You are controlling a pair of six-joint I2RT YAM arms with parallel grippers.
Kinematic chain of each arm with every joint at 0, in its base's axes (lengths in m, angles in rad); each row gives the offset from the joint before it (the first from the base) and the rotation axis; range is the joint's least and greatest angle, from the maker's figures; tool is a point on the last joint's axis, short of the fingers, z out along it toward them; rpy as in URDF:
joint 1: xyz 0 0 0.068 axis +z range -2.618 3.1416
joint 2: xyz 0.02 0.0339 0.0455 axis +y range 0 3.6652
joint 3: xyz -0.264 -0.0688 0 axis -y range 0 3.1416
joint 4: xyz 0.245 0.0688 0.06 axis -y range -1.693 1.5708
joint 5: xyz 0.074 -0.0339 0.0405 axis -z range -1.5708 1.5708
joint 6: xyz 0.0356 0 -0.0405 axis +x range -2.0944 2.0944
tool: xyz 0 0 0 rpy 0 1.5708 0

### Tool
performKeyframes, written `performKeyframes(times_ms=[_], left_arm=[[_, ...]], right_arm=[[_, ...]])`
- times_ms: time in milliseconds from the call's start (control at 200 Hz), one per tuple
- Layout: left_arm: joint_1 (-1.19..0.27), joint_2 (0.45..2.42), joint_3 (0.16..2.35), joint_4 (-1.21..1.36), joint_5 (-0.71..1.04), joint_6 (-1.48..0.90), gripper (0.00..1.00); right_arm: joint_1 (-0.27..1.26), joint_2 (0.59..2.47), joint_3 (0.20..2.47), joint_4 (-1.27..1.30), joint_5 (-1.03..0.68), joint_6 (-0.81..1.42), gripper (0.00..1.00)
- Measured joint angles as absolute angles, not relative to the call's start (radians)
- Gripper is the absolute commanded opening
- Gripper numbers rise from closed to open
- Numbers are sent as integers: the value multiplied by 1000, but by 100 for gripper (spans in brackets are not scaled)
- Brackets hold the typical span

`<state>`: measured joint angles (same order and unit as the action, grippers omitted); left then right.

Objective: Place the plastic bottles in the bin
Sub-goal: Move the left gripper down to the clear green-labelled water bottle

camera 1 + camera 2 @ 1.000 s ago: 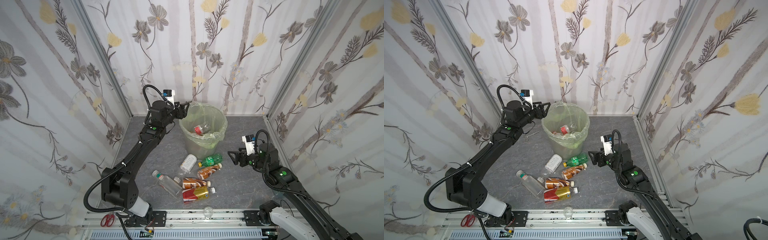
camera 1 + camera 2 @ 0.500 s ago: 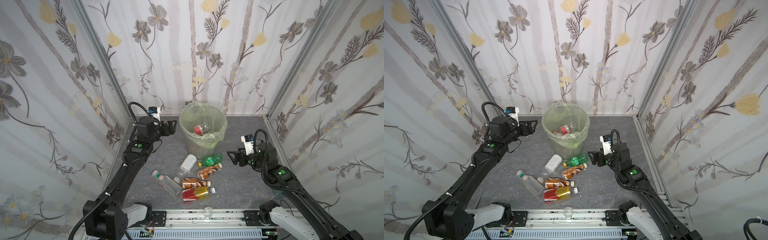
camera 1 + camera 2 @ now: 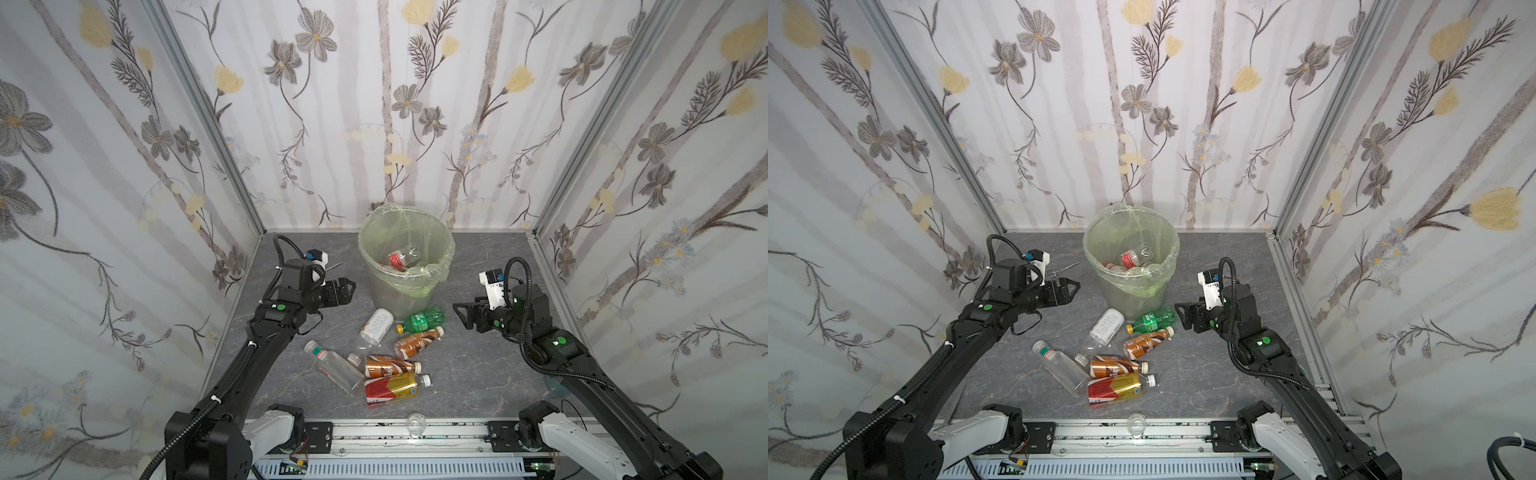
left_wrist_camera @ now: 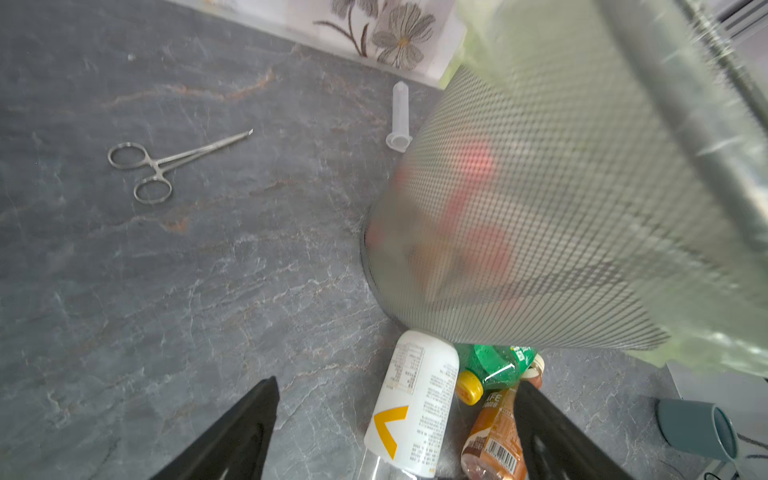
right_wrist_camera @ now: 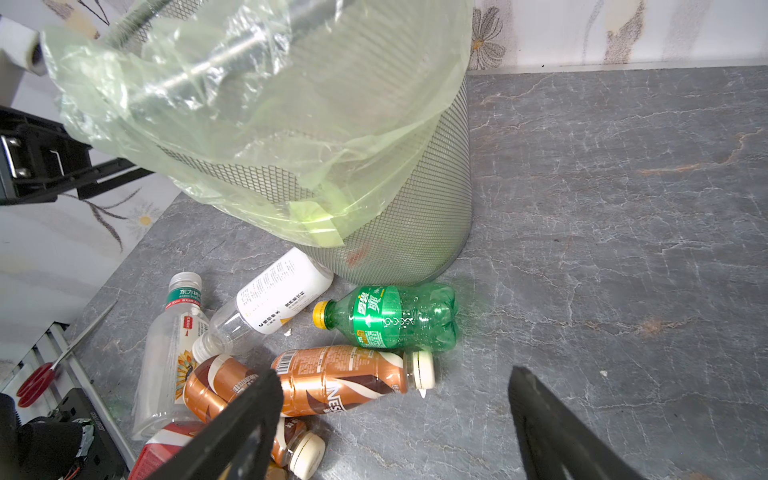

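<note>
The bin (image 3: 399, 291) (image 3: 1133, 291), a mesh basket lined with a light green bag, stands at the back middle with plastic bottles (image 3: 401, 257) inside. Several more lie in front of it. They include a white-labelled clear one (image 3: 376, 326) (image 4: 415, 399), a green one (image 3: 424, 320) (image 5: 390, 316), two brown ones (image 3: 417, 340) (image 3: 388, 365), a red-gold one (image 3: 390, 388) and a clear one (image 3: 332, 365) with a green neck label. My left gripper (image 3: 351, 286) (image 4: 397, 382) hangs open and empty left of the bin. My right gripper (image 3: 461, 313) (image 5: 392, 372) stands open and empty, right of the green bottle.
Steel forceps (image 4: 166, 162) (image 3: 1061, 270) and a clear tube (image 4: 400, 116) lie on the floor left of and behind the bin. A grey-blue cup (image 4: 698, 428) is near the right arm. A small glass cup (image 3: 415, 424) sits at the front rail. Papered walls close in three sides.
My left gripper has drawn back from the bin's rim, down and to the left, to beside the bin. The right arm has hardly moved.
</note>
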<state>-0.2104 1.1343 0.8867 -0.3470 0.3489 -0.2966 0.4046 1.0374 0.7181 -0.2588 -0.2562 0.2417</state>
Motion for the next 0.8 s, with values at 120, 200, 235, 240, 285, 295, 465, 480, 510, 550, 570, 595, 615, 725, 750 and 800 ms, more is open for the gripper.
performKeyframes(times_ms=[120, 200, 235, 240, 285, 295, 465, 480, 510, 550, 570, 595, 615, 725, 750, 800], left_arm=[[-229, 1096, 825, -368, 315, -355, 92], [-237, 1042, 779, -379, 242, -405, 93], [-237, 1019, 763, -380, 207, -427, 93], [-237, 1017, 762, -381, 203, -429, 93], [-237, 996, 748, -392, 158, -453, 94], [-237, 993, 745, -395, 149, -458, 94], [-239, 982, 725, -453, 81, -541, 99], [-239, 984, 723, -459, 82, -550, 100], [-239, 988, 722, -469, 82, -561, 100], [-240, 992, 719, -483, 83, -579, 100], [-241, 992, 717, -490, 82, -585, 100], [-242, 989, 714, -496, 83, -595, 100], [-242, 987, 712, -501, 83, -603, 100], [-249, 986, 710, -530, 83, -646, 100], [-256, 995, 713, -542, 82, -658, 100], [-285, 1028, 717, -558, 89, -681, 100]], right_arm=[[405, 1037, 718, -258, -256, 242, 86], [405, 1037, 716, -257, -256, 241, 86], [405, 1037, 713, -257, -256, 241, 86], [405, 1037, 712, -257, -256, 241, 86], [405, 1036, 707, -258, -256, 241, 86], [405, 1035, 706, -258, -256, 241, 86], [405, 1026, 692, -256, -256, 241, 86], [405, 1026, 691, -255, -256, 241, 86], [405, 1026, 690, -255, -256, 241, 86], [405, 1026, 690, -255, -256, 241, 86], [405, 1026, 690, -254, -256, 241, 86], [405, 1026, 690, -253, -256, 241, 86], [405, 1026, 690, -253, -256, 241, 86], [405, 1033, 690, -250, -256, 241, 86], [405, 1035, 690, -250, -256, 241, 86], [405, 1038, 690, -250, -257, 241, 86]])
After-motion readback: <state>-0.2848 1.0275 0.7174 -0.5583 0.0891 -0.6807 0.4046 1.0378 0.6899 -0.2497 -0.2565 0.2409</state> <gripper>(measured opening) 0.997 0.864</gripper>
